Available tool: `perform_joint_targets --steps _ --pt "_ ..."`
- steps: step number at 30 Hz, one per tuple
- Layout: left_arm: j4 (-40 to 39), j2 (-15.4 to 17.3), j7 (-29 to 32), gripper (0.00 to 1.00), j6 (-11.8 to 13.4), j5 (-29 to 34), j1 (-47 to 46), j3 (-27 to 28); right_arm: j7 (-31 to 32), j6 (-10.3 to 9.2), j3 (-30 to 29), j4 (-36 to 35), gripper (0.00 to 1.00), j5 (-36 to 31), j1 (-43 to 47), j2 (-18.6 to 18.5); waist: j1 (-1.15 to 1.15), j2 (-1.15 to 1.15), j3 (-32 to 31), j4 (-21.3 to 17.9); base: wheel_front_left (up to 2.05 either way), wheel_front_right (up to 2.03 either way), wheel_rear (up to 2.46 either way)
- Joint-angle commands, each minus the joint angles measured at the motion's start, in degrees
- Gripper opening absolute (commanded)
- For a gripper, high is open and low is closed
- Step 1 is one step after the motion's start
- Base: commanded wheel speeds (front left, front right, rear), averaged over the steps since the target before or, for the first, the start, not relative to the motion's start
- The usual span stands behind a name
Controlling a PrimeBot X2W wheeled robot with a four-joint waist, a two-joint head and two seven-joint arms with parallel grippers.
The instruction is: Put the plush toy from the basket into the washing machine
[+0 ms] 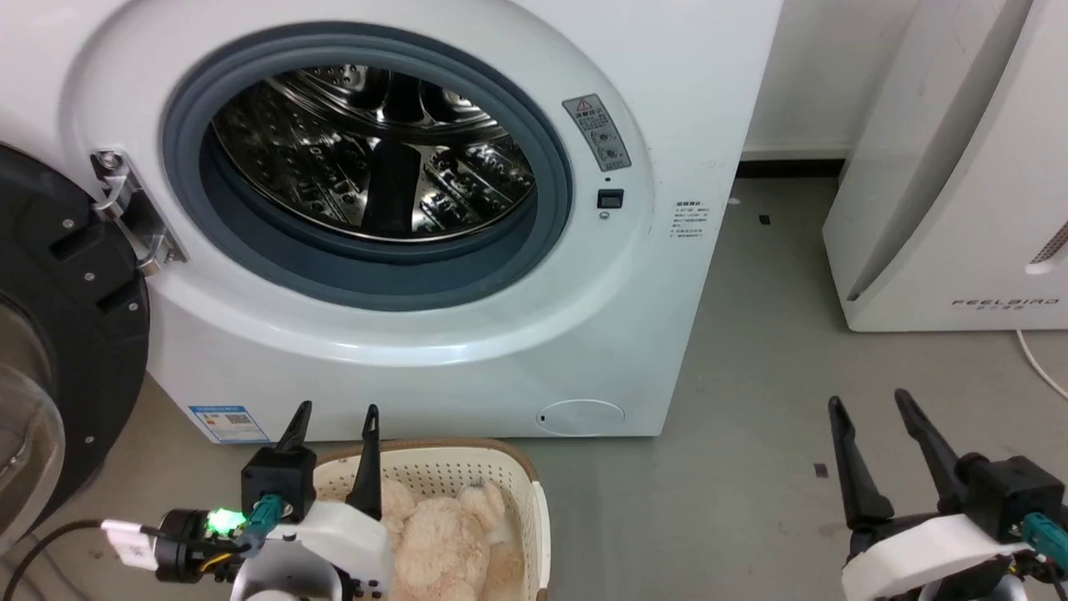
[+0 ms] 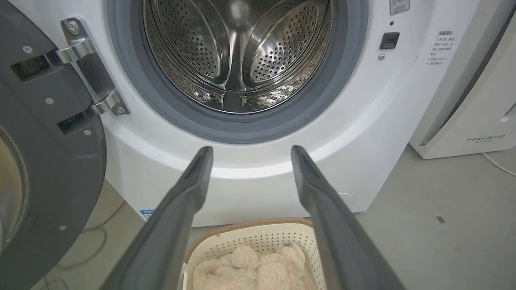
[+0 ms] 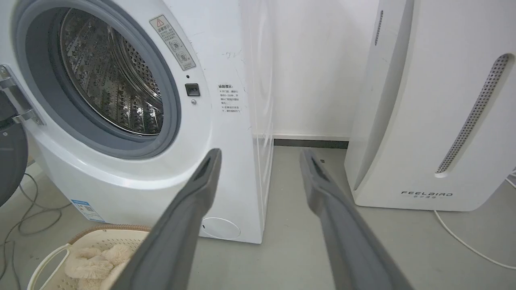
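Spread and empty, left tool over basket, plush toy just below-right; right tool, likewise spread, well apart.

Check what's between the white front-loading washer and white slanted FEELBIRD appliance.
Just grey floor between washer and FEELBIRD appliance; head and right wrist views.

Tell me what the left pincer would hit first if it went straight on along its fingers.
Most likely the white front of the washing machine, just below the grey door seal, not the open drum. Nothing shows between the open left pincer and that panel, though depth is unclear.
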Motion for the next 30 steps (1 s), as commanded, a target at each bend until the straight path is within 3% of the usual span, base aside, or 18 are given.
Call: perform_joint_targets --steps 1,18,30 --pt "1.2 0.5 -0.5 1.0 0.0 0.1 -1.4 -0.3 -0.5 -0.01 -0.3 -0.6 1.0 1.0 -1.2 0.0 0.0 0.0 0.5 -0.2 0.0 0.0 0.0" --pt "17.6 3.3 -2.0 1.0 -1.4 1.4 -11.4 -3.4 -2.6 -0.02 -1.5 -1.9 1.0 5.1 -4.5 0.0 0.0 0.0 7.6 -2.2 0.0 0.0 0.0" --pt "26.8 6.1 1.0 1.0 -2.8 3.0 -18.5 -6.6 -4.0 -0.03 -2.4 -2.8 1.0 8.0 -7.2 0.0 0.0 0.0 14.4 -4.2 0.0 0.0 0.0"
